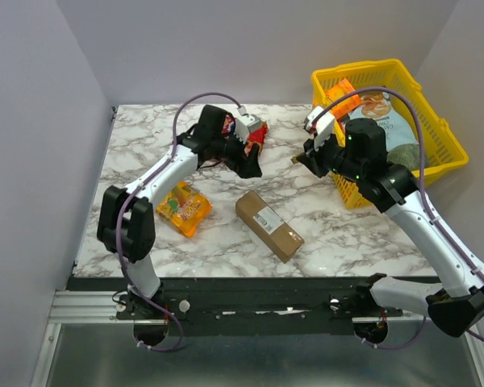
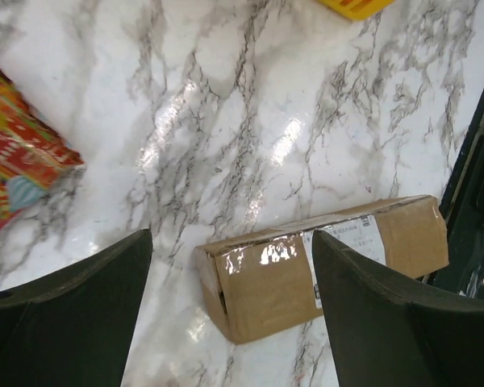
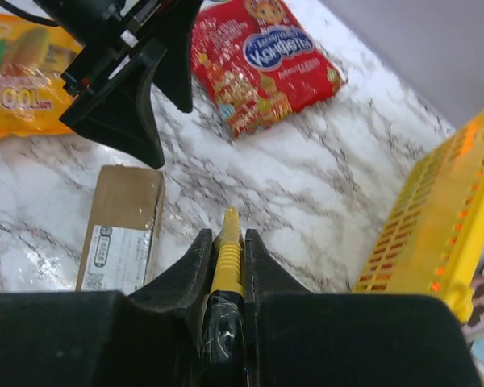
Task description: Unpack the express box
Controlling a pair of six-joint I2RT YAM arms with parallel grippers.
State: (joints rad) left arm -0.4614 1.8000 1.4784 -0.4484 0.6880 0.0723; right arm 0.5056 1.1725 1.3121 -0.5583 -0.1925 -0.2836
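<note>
Top external view is showing the express box [image 1: 269, 224] lying flat and slantwise on the marble table [image 1: 347, 222], near the front edge and between the two arms. Its label is facing up and its tape is looking unbroken. The right gripper [image 1: 306, 155] is clamping a slim yellow-bodied tool [image 3: 227, 246], probably a box cutter, whose tip is poking out past the fingertips. The left gripper [image 2: 232, 250] is standing wide open and holding nothing. It is hanging above the table, with one end of the box showing between its fingers in the left wrist view.

As for what could go wrong, nothing is bracing the box, so a blade dragging along the glossy tape is likely sending it skidding rather than slitting it. A deep push is risking whatever is packed inside. The two wrists are working close together, so a crossing move is inviting a knock.

The box is sitting apart from both grippers, on the side toward the bases. From the right wrist it is lying ahead and to the left of the tool's tip, not touching it.
</note>
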